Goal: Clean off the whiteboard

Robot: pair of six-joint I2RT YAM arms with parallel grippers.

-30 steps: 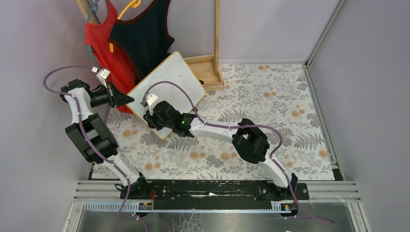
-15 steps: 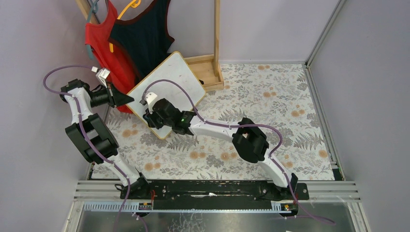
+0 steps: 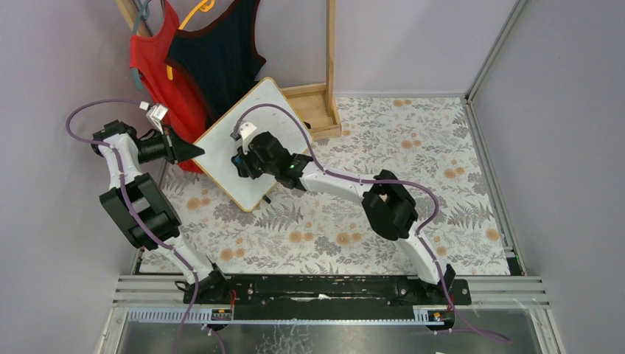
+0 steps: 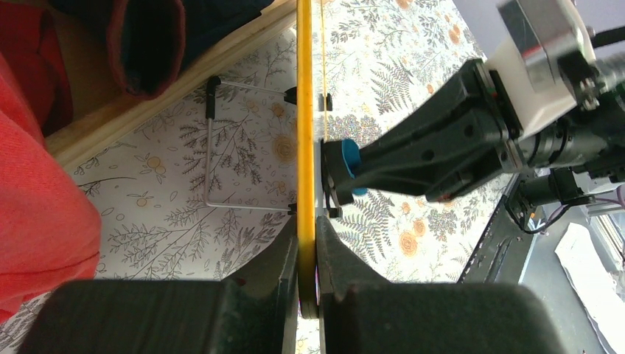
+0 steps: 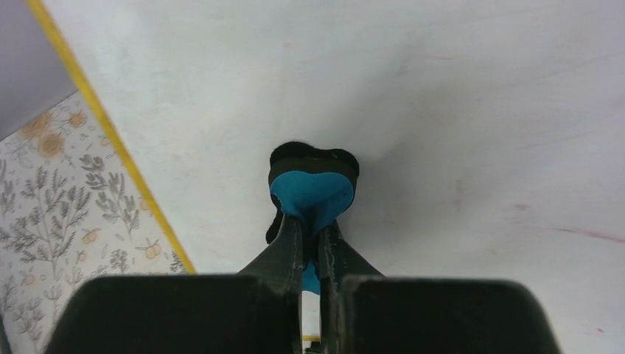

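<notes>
The whiteboard (image 3: 274,110) stands tilted at the far left of the floral worktop (image 3: 413,147), just in front of the hanging garments (image 3: 214,51). Faint red streaks (image 5: 582,234) show on its white face. The blue eraser (image 5: 311,193) presses against that face, pinched by the right tool (image 5: 309,228). The left tool (image 4: 307,225) is clamped on the board's yellow edge (image 4: 304,110), bracing it. To wipe well, I judge the eraser should sit square to the face under even pressure. It should sweep in overlapping passes toward the streaks while the left grip counters the push, so the board does not tip.
</notes>
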